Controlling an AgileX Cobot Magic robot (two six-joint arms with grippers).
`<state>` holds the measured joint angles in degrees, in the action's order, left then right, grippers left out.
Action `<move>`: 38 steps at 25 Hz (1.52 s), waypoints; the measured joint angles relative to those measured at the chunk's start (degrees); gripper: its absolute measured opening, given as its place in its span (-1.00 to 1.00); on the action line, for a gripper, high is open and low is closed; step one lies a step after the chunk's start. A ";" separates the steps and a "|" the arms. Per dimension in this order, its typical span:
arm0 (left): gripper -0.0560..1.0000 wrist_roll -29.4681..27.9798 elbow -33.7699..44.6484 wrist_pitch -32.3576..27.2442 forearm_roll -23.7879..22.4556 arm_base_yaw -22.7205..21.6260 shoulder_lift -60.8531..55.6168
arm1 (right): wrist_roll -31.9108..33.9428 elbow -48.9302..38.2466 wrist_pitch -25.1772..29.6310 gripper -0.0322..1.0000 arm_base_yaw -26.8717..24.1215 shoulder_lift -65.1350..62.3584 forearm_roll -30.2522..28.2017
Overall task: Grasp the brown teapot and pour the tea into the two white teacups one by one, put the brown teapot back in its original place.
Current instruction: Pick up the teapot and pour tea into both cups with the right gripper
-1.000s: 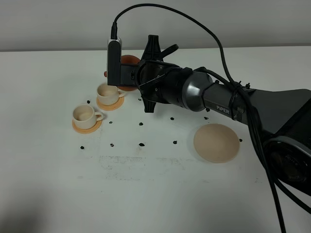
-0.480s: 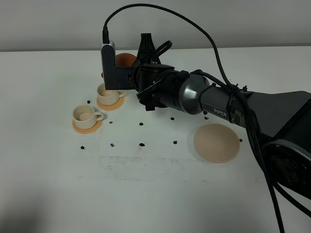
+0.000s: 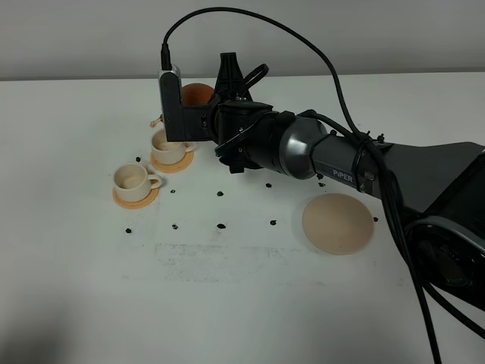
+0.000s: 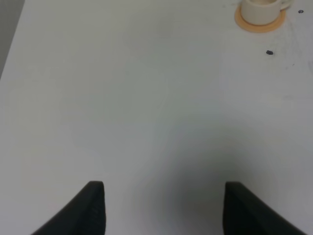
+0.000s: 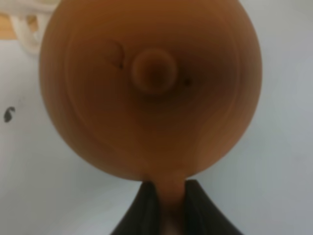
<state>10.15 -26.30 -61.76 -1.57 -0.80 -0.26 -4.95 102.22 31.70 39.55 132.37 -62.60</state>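
Observation:
The brown teapot (image 3: 195, 93) hangs above the table just behind the farther white teacup (image 3: 167, 142), largely hidden by the wrist camera. In the right wrist view the teapot (image 5: 151, 88) fills the picture, lid knob facing me, and my right gripper (image 5: 168, 191) is shut on its handle. The nearer white teacup (image 3: 132, 178) stands on its orange coaster (image 3: 137, 198) to the front left. Tea is coming out of the spout. The pale beige disc (image 3: 338, 223) lies bare at the right. My left gripper (image 4: 164, 208) is open over bare table, far from a teacup (image 4: 261, 6).
Small dark specks (image 3: 220, 225) dot the white table (image 3: 242, 303) around the cups. The right arm (image 3: 333, 155) stretches across the middle from the right edge, its cable arching overhead. A grey wall runs along the back.
The right wrist has shifted a little to the left and tilted the teapot slightly behind the farther cup. Over the last half second it has barely moved. Cups and disc stay put.

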 joint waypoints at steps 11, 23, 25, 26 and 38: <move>0.06 0.00 0.00 0.00 0.00 0.00 0.00 | 0.09 0.00 0.06 -0.77 -1.02 0.22 -1.65; 0.06 0.00 0.00 0.00 0.00 0.00 0.00 | 0.04 0.00 0.11 -0.77 -1.13 1.32 -3.45; 0.06 0.00 0.00 0.00 0.00 0.00 0.00 | 0.04 0.00 0.11 -0.77 -1.13 1.32 -3.92; 0.06 0.00 0.00 0.00 0.00 0.00 0.00 | 0.04 0.00 0.11 -0.77 -1.07 1.32 -3.92; 0.06 0.00 0.00 0.00 0.00 0.00 0.00 | -0.20 0.00 0.10 -0.77 -0.57 1.32 -6.78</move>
<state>10.15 -26.30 -61.76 -1.57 -0.80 -0.26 -5.15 102.22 31.81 38.99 133.69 -69.38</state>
